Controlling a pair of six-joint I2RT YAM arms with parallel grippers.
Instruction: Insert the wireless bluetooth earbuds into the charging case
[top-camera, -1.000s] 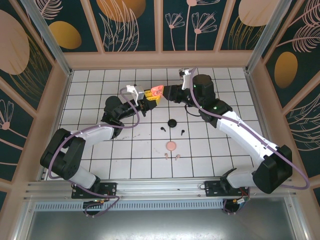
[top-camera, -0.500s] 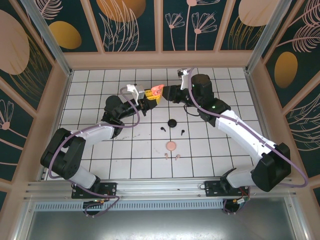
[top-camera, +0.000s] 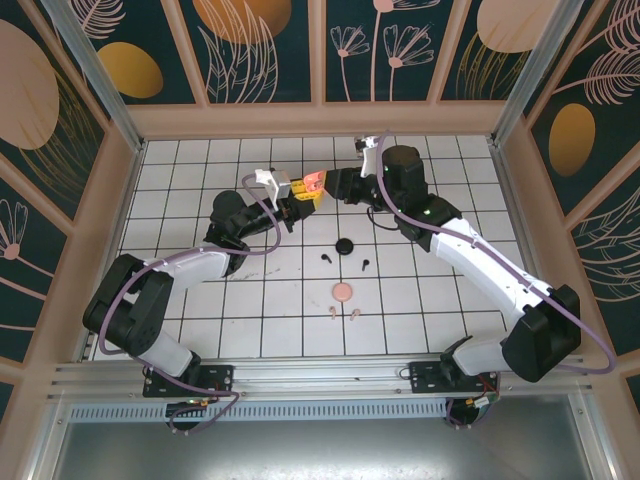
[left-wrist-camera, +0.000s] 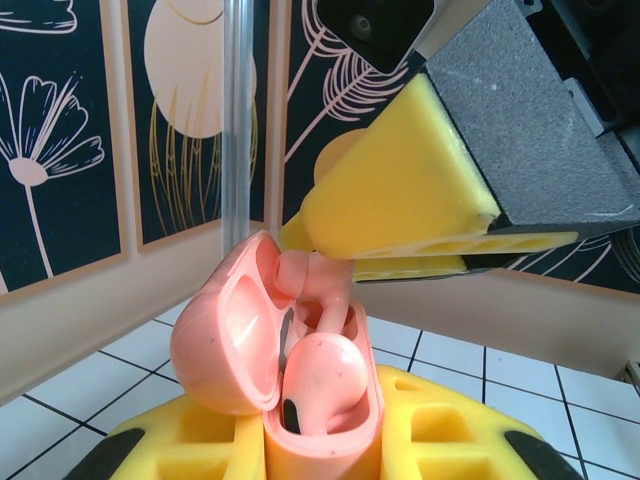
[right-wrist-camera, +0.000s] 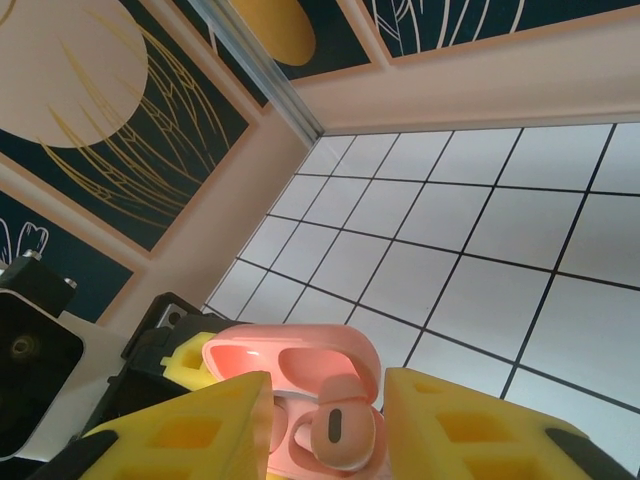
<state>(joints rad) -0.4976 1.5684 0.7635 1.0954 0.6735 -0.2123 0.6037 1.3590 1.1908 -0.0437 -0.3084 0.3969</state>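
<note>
Gripping the pink case (left-wrist-camera: 232, 350), left end effector (top-camera: 298, 195) faces half-open right end effector (right-wrist-camera: 328, 378).

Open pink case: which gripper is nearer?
Left. The left gripper is clamped on the base of the open pink case. The right gripper hovers just over its open top, fingers apart, above the seated earbud.

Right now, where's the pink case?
Top view, far centre of the table: the pink case sits lid-open in the left end effector, with the right end effector just to its right.
</note>
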